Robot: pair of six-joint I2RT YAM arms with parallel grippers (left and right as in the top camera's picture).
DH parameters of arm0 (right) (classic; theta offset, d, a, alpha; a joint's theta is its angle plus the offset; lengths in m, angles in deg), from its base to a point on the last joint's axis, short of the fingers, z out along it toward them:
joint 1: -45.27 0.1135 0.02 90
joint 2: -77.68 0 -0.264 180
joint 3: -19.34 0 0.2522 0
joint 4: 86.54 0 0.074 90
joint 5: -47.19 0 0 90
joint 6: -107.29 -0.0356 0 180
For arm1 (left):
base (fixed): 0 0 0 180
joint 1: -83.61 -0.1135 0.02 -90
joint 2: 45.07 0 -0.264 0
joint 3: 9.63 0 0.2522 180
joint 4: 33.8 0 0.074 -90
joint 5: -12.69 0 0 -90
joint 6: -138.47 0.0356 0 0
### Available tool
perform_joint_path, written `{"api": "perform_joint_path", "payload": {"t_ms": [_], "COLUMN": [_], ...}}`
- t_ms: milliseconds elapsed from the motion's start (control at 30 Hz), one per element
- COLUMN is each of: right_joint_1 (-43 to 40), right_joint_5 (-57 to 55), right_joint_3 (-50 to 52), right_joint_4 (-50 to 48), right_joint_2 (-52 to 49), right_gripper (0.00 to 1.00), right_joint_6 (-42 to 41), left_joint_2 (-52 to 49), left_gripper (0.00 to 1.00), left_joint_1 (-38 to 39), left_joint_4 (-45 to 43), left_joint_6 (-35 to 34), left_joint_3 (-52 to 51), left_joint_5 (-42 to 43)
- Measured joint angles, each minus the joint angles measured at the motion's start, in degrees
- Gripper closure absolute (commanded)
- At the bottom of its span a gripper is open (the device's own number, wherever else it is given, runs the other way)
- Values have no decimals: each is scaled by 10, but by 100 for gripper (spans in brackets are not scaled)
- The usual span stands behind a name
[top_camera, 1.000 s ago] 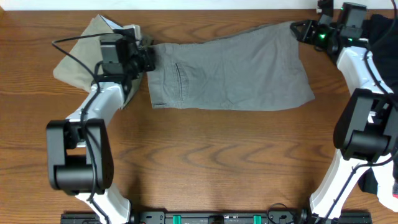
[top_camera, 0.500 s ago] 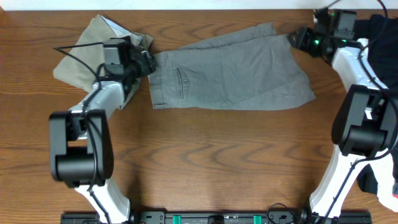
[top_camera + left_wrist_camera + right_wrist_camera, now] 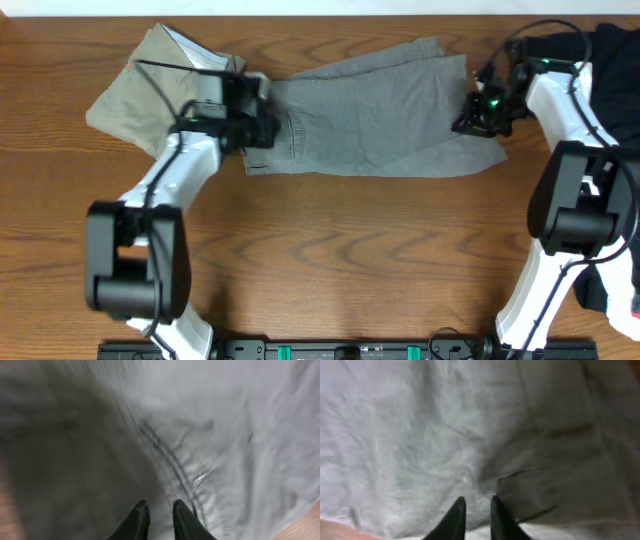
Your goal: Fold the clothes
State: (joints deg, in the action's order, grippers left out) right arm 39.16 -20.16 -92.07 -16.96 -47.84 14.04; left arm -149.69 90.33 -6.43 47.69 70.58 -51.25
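Note:
The grey shorts point(image 3: 380, 115) lie spread across the far middle of the table, waistband to the left. My left gripper point(image 3: 262, 128) is over the waistband end, its fingers point(image 3: 159, 510) nearly together with nothing between them, above the grey cloth beside a pocket seam. My right gripper point(image 3: 472, 118) is over the leg end, its fingers point(image 3: 476, 505) close together above the grey cloth point(image 3: 420, 435). Khaki-green shorts point(image 3: 140, 85) lie at the far left. A black garment point(image 3: 615, 45) lies at the far right.
The black garment also hangs at the right table edge point(image 3: 610, 290) behind the right arm. Bare wood table point(image 3: 340, 260) fills the front half. The left arm's cable loops over the khaki shorts.
Both grippers have moved from the shorts' far corners toward the front, over the shorts. The far right corner of the shorts has shifted and creased. The left gripper also moved right.

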Motion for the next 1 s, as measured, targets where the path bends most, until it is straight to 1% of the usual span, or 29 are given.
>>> {"api": "perform_joint_path", "payload": {"t_ms": [100, 200, 367, 433, 500, 533, 600, 667, 733, 800, 867, 967, 1000], "right_joint_1": [15, 16, -2, -13, -26, -30, -38, -44, -50, -54, -58, -64, -65], "right_joint_5": [-54, -93, -97, -95, -99, -103, -118, -155, -173, -198, -210, -197, -188], "right_joint_3": [18, 54, 115, 124, 127, 127, 129, 134, 139, 146, 149, 148, 148], "right_joint_4": [-7, -39, -78, -69, -30, -10, 35, 75, 93, 94, 85, 59, 50], "right_joint_2": [0, 0, 27, 33, 36, 36, 37, 38, 41, 49, 59, 101, 118], "right_gripper": [88, 88, 89, 92, 97, 98, 98, 98, 95, 92, 88, 77, 75], "right_joint_6": [-16, -38, -72, -79, -85, -87, -93, -100, -102, -97, -83, -56, -51], "left_joint_2": [-39, -67, -74, -73, -73, -73, -70, -65, -58, -42, -19, 39, 59], "left_gripper": [85, 85, 89, 90, 90, 88, 83, 75, 61, 44, 37, 23, 21], "left_joint_1": [4, -2, -5, -5, -6, -6, -6, -8, -10, -15, -20, -24, -24], "left_joint_4": [4, 12, 29, 39, 49, 54, 62, 79, 90, 104, 115, 125, 129], "left_joint_6": [18, 25, 30, 32, 34, 35, 38, 39, 42, 42, 38, 26, 21], "left_joint_3": [0, 0, 4, 7, 10, 11, 11, 11, 11, 7, 3, 2, 2], "left_joint_5": [-26, -59, -100, -111, -118, -120, -122, -130, -140, -150, -153, -153, -153]}}
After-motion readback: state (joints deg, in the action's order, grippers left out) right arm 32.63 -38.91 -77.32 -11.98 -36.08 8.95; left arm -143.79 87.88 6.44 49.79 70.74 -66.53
